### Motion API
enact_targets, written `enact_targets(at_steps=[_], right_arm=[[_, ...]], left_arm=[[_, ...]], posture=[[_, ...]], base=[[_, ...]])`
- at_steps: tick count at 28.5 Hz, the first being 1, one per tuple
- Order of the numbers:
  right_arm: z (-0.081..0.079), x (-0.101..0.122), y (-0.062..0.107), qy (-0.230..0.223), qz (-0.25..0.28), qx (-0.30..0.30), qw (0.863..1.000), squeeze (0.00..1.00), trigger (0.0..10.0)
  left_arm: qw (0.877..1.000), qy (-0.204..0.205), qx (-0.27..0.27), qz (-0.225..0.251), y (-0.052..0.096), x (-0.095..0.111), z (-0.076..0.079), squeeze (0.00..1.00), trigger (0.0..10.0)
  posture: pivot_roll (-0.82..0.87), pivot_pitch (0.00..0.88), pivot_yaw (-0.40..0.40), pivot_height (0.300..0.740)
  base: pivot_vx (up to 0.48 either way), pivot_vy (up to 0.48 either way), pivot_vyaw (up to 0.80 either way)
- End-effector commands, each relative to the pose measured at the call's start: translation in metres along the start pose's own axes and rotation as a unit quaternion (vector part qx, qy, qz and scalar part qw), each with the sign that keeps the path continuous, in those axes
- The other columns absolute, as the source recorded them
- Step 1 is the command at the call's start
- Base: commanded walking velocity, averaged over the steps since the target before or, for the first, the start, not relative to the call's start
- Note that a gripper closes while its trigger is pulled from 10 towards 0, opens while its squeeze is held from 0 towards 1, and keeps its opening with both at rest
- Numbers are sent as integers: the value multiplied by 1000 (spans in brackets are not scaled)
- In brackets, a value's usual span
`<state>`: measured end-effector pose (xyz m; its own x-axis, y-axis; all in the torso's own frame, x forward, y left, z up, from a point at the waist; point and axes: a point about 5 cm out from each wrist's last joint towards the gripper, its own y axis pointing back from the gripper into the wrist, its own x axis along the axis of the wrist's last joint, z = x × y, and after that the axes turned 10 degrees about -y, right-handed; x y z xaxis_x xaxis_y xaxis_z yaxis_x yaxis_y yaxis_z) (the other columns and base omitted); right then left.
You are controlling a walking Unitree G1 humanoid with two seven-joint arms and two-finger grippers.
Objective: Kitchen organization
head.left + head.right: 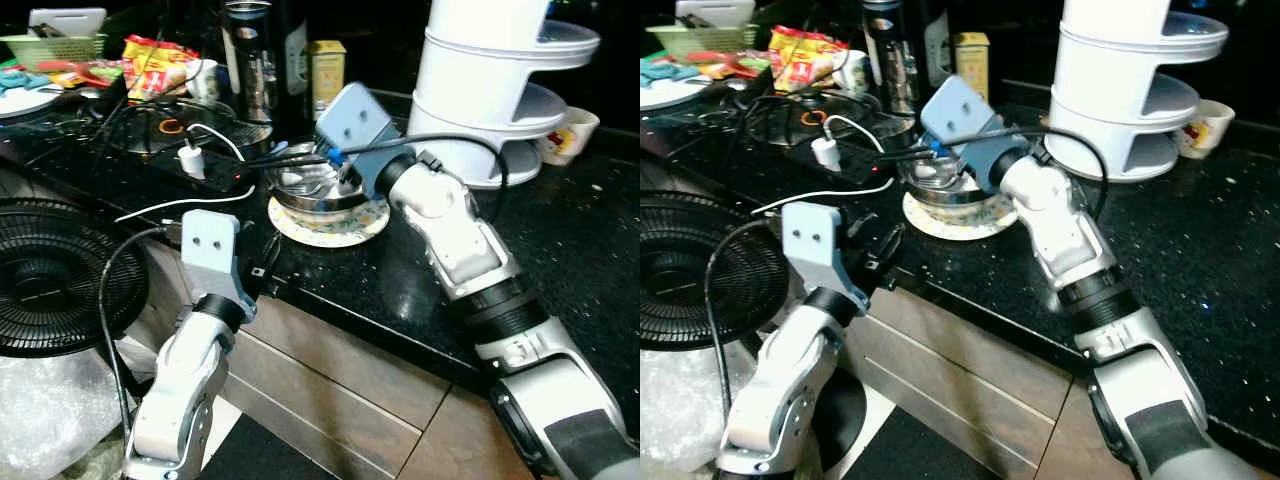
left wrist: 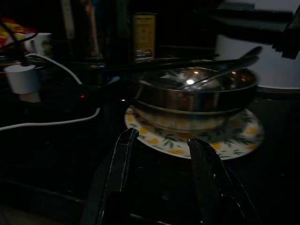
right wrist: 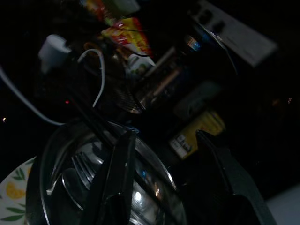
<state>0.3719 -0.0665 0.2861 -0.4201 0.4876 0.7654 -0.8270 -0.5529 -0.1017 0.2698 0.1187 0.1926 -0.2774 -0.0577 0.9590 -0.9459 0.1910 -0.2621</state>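
shiny steel bowl [image 1: 318, 190] on floral plate [image 1: 352, 226]

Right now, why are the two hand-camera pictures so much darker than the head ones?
Head views: lit and fairly sharp, the glossy black stone counter sparkling. Left wrist view: dim, one glint in the shiny steel bowl on the flowered plate. Right wrist view: darkest, slightly blurred, faint reflections on the bowl past the right gripper.

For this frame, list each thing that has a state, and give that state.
Steel bowl: upright on the floral plate, cutlery inside.
Floral plate: flat on the black counter, under the bowl.
White charger: plugged into the power strip.
Left gripper: open, empty, near the plate.
Right gripper: open over the bowl.
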Motion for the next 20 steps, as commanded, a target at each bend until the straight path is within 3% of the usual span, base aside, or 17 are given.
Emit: enact_targets(at_steps=[1, 2, 8, 12, 14, 15, 16, 17, 18, 20], right_arm=[[-2, 7, -3, 23, 11, 6, 1000, 0, 10000], [-4, 10, -7, 47, 13, 11, 999, 0, 10000], [-12, 23, -16, 68, 28, 29, 997, 0, 10000], [-13, 23, -21, 24, 20, 33, 999, 0, 10000], [-7, 23, -21, -37, 35, 7, 999, 0, 10000], [0, 27, -19, -112, 71, -17, 991, 0, 10000], [0, 27, -19, -112, 71, -17, 991, 0, 10000], [5, 29, -18, -162, 96, -35, 981, 0, 10000], [10, 26, -13, -244, 116, -35, 962, 0, 10000], [13, 19, -3, -343, 145, -10, 928, 0, 10000]], left_arm=[[1000, -4, 10, 0, 0, -1, -2, 0, 10000], [1000, -5, 11, 0, 0, 0, -2, 0, 10000], [1000, -8, 13, 1, 0, 0, -2, 0, 10000], [1000, -10, 15, 2, -1, 0, -3, 0, 10000], [1000, -14, 22, 5, -1, 2, -5, 0, 10000], [999, -24, 28, 13, -3, 6, -10, 0, 10000], [999, -24, 28, 13, -3, 6, -10, 0, 10000], [999, -31, 32, 19, -3, 9, -13, 0, 10000], [997, -54, 44, 32, -6, 18, -21, 0, 10000], [990, -108, 75, 55, -9, 34, -38, 0, 10000]], posture=[[77, 0, -9, 740], [79, 0, -12, 740], [81, 0, -16, 740], [81, 0, -17, 740], [81, 0, -17, 740], [82, 0, -14, 740], [82, 0, -14, 740], [81, 0, -12, 740], [82, 0, -11, 740], [84, 0, -10, 740]], base=[[0, 0, 0], [0, 0, 0], [0, 0, 0], [0, 0, 0], [0, 0, 0], [0, 0, 0], [0, 0, 0], [0, 0, 0], [0, 0, 0], [0, 0, 0]])
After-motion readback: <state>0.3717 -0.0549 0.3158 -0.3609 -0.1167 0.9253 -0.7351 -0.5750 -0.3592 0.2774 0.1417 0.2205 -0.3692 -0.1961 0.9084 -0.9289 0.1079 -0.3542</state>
